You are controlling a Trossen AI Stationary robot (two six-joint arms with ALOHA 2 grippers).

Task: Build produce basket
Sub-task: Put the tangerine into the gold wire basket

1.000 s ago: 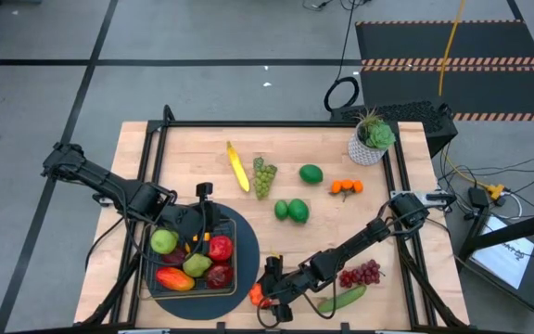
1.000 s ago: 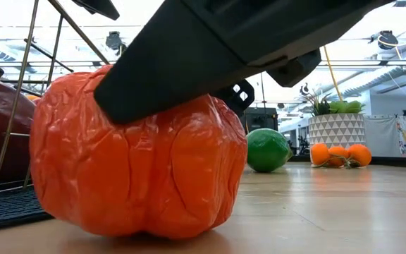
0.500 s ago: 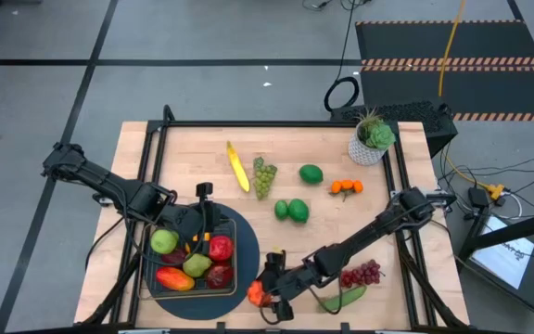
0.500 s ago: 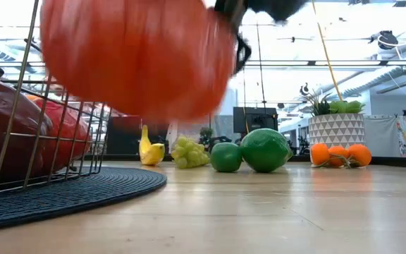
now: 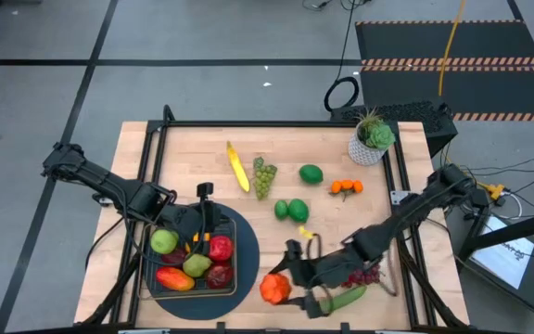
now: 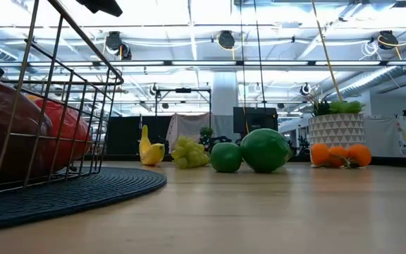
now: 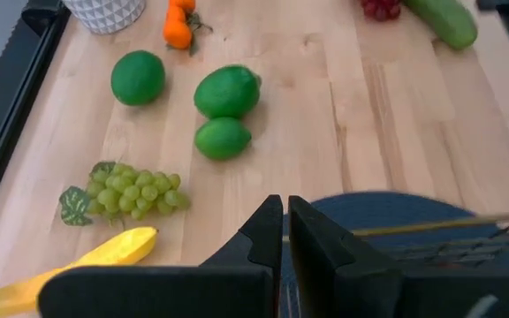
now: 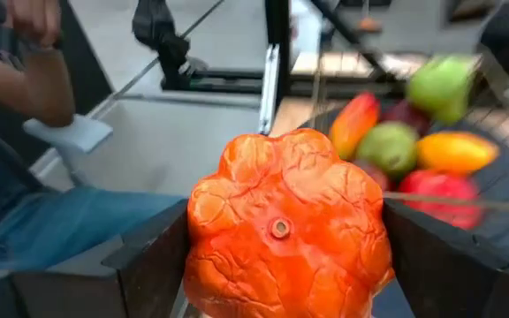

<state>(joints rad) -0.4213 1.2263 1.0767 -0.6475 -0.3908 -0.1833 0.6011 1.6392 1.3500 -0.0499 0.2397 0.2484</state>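
Note:
The basket stands on a round dark mat at the near left, holding apples, a pear and other produce. My left gripper is shut in the air above the basket's far rim. An orange pepper hangs in the air just right of the mat, with my right gripper shut on it. The right wrist view shows the pepper between both fingers, with the filled basket beyond it. The low view shows the basket, not the pepper. My left gripper has the basket's far rim wire well below its shut fingers, which slant down from the table's left. The basket rests on the mat. My right gripper pinches the pepper's two opposite sides between its fingers. The fingers come nearly level from the table's right. The pepper is lifted clear of the table, one end facing the wrist camera.
On the bare wood lie a banana, green grapes, limes, a round green fruit, oranges, purple grapes and a cucumber. A potted plant stands far right. A person sits by the table's near side.
My right gripper has risen steeply with the orange pepper, drawing slightly toward the table's right. The pepper has left the table and gone up out of the low view, which it filled a second ago.

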